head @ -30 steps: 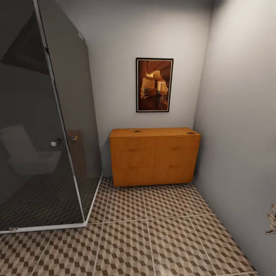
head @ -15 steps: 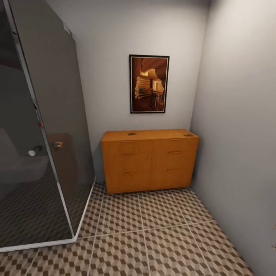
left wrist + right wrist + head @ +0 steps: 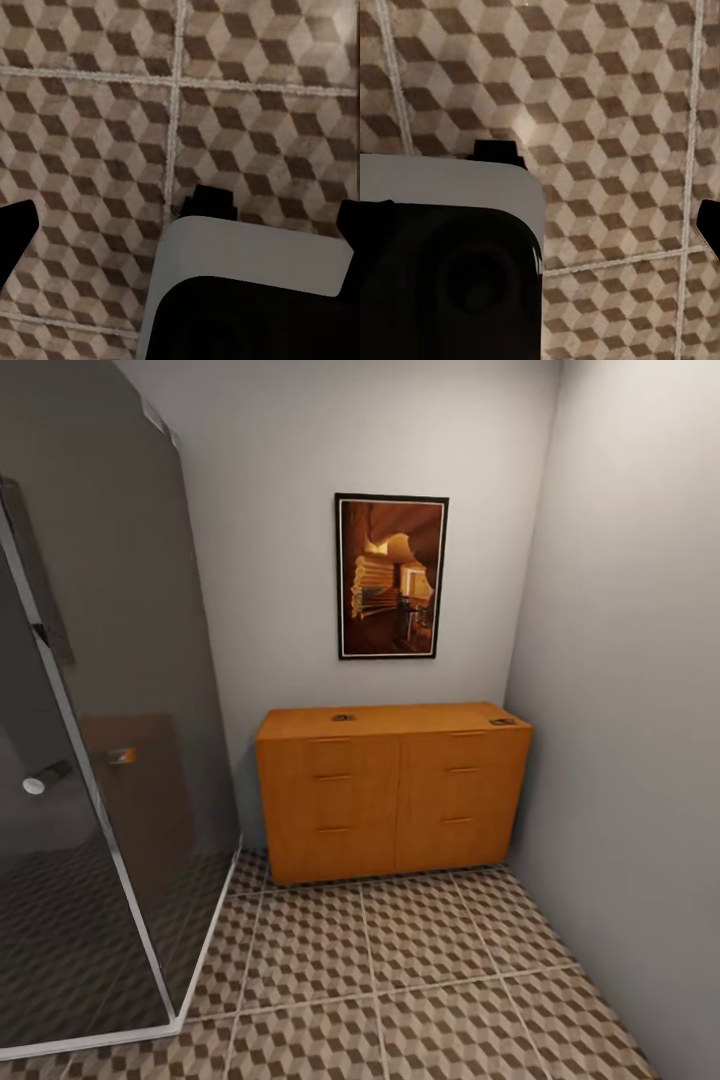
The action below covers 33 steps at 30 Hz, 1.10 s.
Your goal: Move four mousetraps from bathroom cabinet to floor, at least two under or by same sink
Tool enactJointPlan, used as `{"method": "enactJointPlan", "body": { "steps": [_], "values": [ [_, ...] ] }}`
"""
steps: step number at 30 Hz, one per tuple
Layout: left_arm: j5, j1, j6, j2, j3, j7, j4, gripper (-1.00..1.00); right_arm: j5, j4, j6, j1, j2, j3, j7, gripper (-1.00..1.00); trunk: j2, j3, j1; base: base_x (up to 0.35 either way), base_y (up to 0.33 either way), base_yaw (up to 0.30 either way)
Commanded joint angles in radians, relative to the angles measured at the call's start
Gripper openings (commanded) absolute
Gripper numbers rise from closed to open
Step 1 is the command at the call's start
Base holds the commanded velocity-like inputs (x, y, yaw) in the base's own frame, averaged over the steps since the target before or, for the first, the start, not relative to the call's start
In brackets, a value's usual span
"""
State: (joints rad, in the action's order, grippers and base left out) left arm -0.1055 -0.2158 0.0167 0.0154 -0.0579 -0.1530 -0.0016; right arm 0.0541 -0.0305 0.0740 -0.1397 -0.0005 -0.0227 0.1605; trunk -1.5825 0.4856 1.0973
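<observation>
The orange-brown cabinet [image 3: 395, 800] stands against the far wall with its drawers shut. Two small flat mousetraps lie on its top, one near the middle [image 3: 343, 717] and one at the right end [image 3: 502, 721]; they are too small to make out in detail. The cube-patterned bathroom floor [image 3: 400, 980] stretches between me and the cabinet. My left gripper [image 3: 180, 225] hangs open over the tiles, with nothing between its dark fingertips [image 3: 15, 232]. My right gripper [image 3: 540, 217] is also open above the floor, one fingertip [image 3: 709, 225] showing at the frame's edge. The bathroom sink is out of view.
A dark glass shower enclosure [image 3: 110, 760] with a white base rim fills the left side. A grey wall [image 3: 630, 710] closes the right side, beside the cabinet. A framed picture [image 3: 391, 576] hangs above the cabinet. Part of my own pale body [image 3: 247, 255] shows below each wrist.
The camera has moved forward: the cabinet looks larger and the shower glass has slid left. The pale thing at the right edge a second ago is gone from view.
</observation>
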Motion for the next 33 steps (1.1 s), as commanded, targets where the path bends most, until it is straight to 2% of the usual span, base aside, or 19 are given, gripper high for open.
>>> {"method": "enactJointPlan", "body": {
  "steps": [1,25,33],
  "values": [
    [-0.007,-0.001,0.002,0.0,-0.005,0.0,0.0,1.0,0.006,-0.003,0.005,-0.001,0.0,-0.002,0.004,1.0,0.0,0.001,0.001,0.324,0.0,0.0],
    [-0.007,0.0,0.009,0.0,-0.005,0.0,0.0,1.0,0.007,-0.003,0.007,-0.001,0.0,-0.002,0.004,1.0,0.0,0.001,0.001,0.323,-0.002,0.0],
    [-0.006,-0.001,0.014,0.0,-0.005,0.0,-0.001,1.0,0.007,-0.003,0.006,-0.001,0.0,-0.002,0.004,1.0,0.0,0.001,0.001,0.129,-0.029,0.0]
  ]
}}
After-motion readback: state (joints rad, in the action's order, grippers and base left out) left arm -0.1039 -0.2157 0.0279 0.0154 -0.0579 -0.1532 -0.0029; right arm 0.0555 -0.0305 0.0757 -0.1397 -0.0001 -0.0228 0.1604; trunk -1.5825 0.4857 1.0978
